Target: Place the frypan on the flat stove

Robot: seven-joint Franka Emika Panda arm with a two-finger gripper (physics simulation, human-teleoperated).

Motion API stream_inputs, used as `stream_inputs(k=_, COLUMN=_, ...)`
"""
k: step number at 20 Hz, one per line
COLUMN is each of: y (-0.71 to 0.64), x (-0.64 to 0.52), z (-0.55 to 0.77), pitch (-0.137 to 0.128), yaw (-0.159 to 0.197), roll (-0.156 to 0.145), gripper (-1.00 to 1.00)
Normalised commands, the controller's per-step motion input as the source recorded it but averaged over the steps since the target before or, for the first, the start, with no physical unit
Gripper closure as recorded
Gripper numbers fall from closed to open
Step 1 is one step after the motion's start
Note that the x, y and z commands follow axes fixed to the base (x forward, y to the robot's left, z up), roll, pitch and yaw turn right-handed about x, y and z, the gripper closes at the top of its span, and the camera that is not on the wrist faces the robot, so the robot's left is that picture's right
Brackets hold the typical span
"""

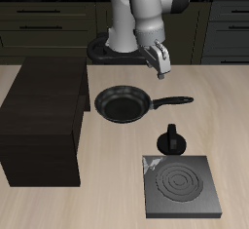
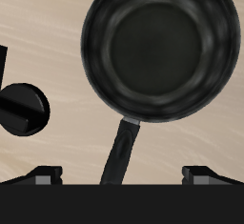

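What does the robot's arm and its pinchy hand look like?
The arm is chunky and rounded, pale silvery grey with dark grey joints. Its gripper is small, white and dark. Up close, the fingertips look black with little grey tops.

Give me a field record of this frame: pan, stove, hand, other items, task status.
frypan: on the table, upright, handle toward the stove knob side, beside the cabinet
flat stove: near the table's front edge, nothing on it
hand: above the table, behind the frypan handle, holding nothing; fingers apart
stove knob: between frypan and burner plate
cabinet: large dark box
task status: frypan not yet grasped
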Motion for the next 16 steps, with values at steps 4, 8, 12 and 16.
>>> stream_inputs(k=4, y=-0.14, x=-0.15, z=-0.12, pitch=0.016, yaw=-0.024, roll=-0.027, gripper=-1.00)
stream_inputs(k=8, y=-0.10, x=-0.60, z=-0.24, pitch=0.025, yaw=-0.050, roll=0.011, gripper=-1.00)
stream_inputs(k=12, y=-0.01, x=-0.21, z=-0.05, pitch=-0.004, yaw=-0.044, roll=0.033, gripper=-1.00)
stream_inputs(k=16, y=0.14, x=-0.13, z=-0.12, pitch=-0.005, yaw=-0.003, roll=0.041, gripper=-1.00)
